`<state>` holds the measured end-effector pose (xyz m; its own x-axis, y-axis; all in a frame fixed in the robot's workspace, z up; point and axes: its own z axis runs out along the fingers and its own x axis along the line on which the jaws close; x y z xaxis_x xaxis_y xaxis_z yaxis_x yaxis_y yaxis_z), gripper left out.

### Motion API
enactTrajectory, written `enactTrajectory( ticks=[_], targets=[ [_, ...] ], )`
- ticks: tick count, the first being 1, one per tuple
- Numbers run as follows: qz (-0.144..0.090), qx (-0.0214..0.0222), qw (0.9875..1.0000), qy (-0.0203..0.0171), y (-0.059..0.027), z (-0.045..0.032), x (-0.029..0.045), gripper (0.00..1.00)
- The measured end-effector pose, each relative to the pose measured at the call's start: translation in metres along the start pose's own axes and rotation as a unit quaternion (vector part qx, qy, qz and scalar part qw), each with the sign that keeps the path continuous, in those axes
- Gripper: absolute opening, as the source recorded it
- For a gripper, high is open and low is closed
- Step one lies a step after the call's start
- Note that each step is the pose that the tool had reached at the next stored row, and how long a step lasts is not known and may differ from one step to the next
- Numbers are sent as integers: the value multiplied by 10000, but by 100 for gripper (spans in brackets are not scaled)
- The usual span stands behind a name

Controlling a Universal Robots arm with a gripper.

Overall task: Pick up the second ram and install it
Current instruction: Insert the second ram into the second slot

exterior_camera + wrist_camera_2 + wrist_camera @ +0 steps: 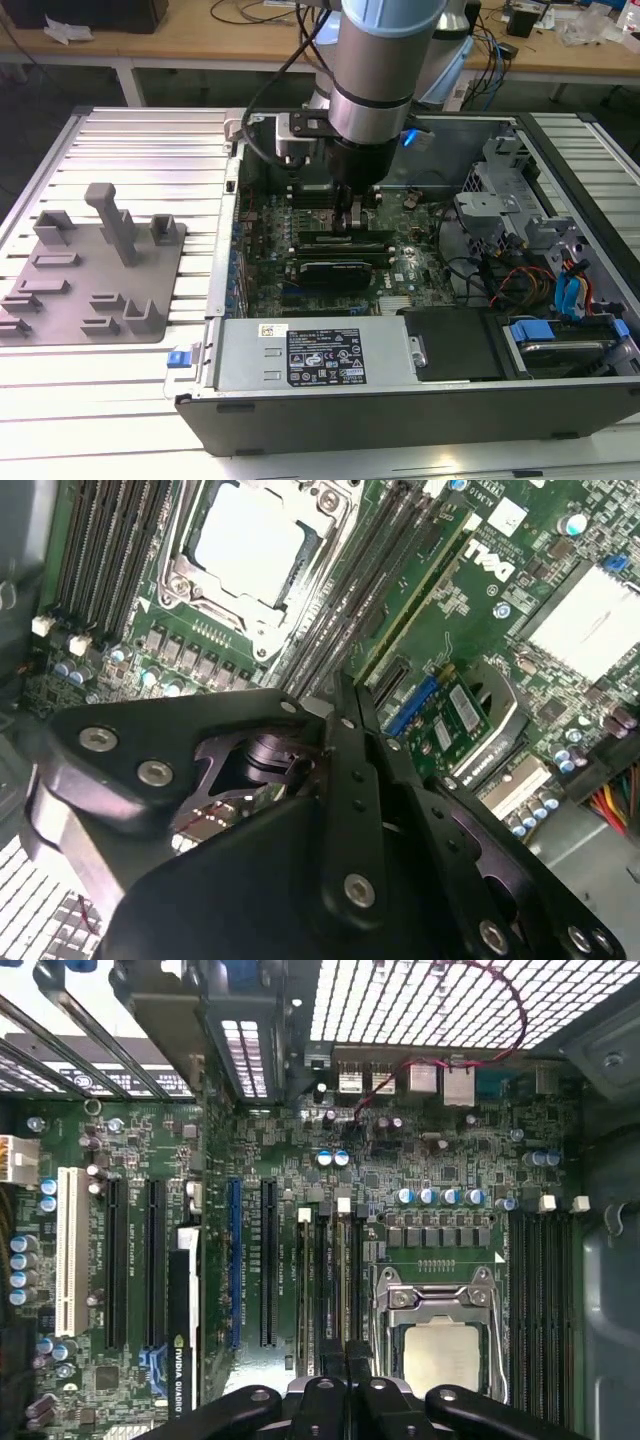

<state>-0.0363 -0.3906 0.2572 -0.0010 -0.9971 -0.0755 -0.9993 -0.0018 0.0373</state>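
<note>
Here the pincer (346,1350), pressed together, is at the black slots (322,1280) beside the processor (440,1355).

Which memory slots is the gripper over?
The bank between the processor and the blue card slot; the gripper hangs over it. The other bank lies beyond the processor.

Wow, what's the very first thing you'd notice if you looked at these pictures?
The big silver robot arm reaching down into an open computer case grabs the eye first. Its black gripper hangs just over the green circuit board, beside the square silver processor. On the exterior view's left lies a grey plate with plastic blocks standing on it.
</note>
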Motion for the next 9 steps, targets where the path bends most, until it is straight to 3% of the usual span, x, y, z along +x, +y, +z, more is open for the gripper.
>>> enactTrajectory(
  ticks=[9],
  targets=[
    [54, 4, 10000, -1, 7, 124, -25, 9]
  ],
)
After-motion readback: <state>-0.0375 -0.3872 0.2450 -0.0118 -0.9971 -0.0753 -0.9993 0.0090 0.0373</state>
